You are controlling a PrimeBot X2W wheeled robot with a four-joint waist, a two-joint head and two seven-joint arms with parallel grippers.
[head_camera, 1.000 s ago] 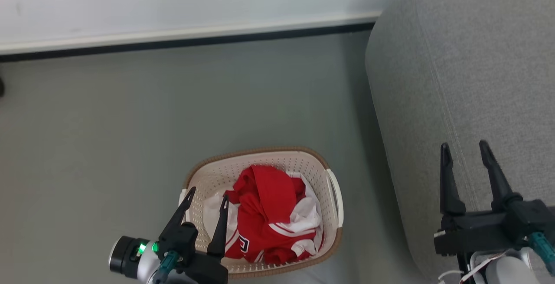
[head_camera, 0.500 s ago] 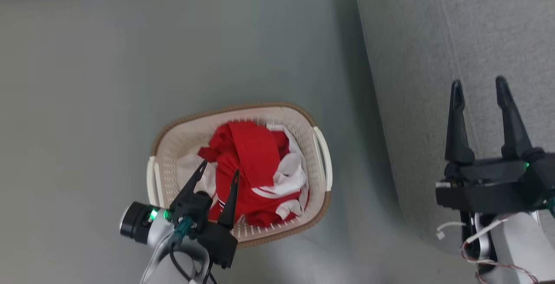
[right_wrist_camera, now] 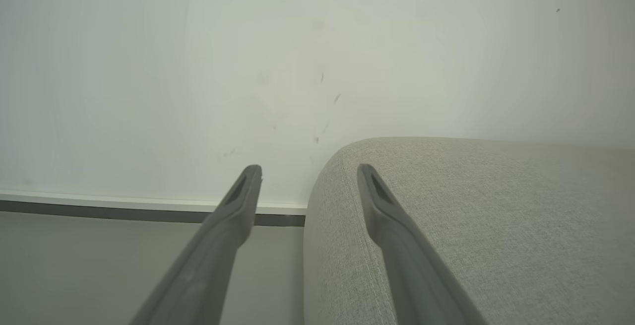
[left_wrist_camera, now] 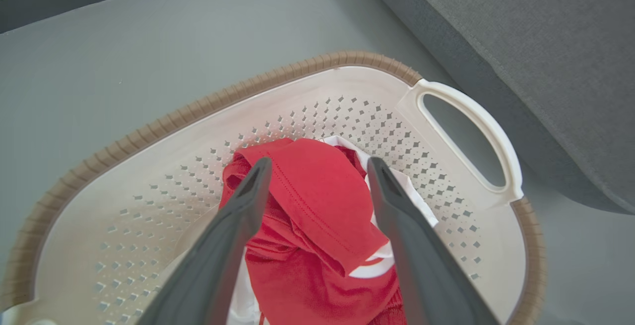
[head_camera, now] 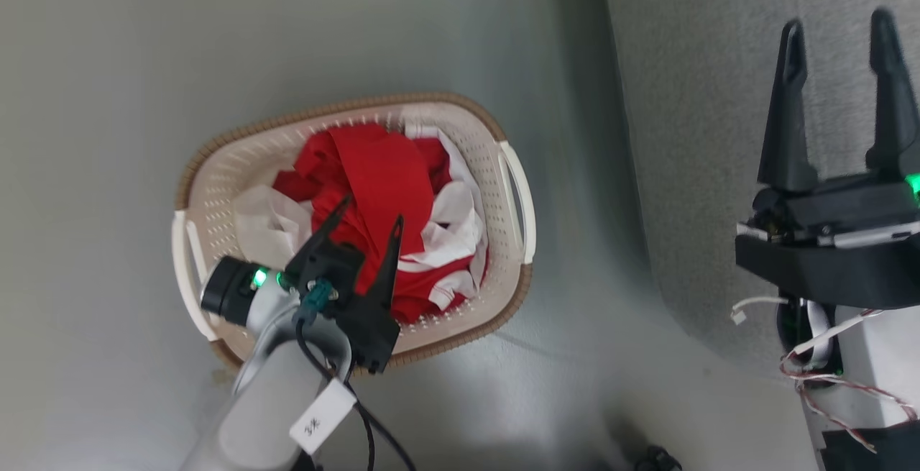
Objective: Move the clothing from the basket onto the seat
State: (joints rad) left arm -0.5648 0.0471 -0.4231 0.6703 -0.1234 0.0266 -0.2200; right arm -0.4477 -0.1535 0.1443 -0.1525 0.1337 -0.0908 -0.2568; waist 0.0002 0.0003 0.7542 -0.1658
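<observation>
Trouble, as I judge it, begins with the biggest thing. The seat (head_camera: 704,97) stands off the basket's right handle, apart from it across a strip of floor (head_camera: 108,61), and a trailing sleeve could sag into that gap and fall short of the cushion. The basket (head_camera: 215,162) looks like light plastic. If my left fingers pinch cloth tangled with the rest, or snag a perforated wall, the pull may lift or tip it.

Inside lies one crumpled heap (I cannot tell how many pieces). A red garment (head_camera: 374,169) with white trim lies on top, and white cloth (head_camera: 262,216) shows beneath it toward the left handle.

My left gripper (head_camera: 373,210) hangs over the heap by the basket's near rim. Its fingers are spread wide to either side of a red fold and hold nothing. Whether the tips touch the cloth I cannot tell. My right gripper (head_camera: 837,20) is over the seat, fingers parted and empty.
</observation>
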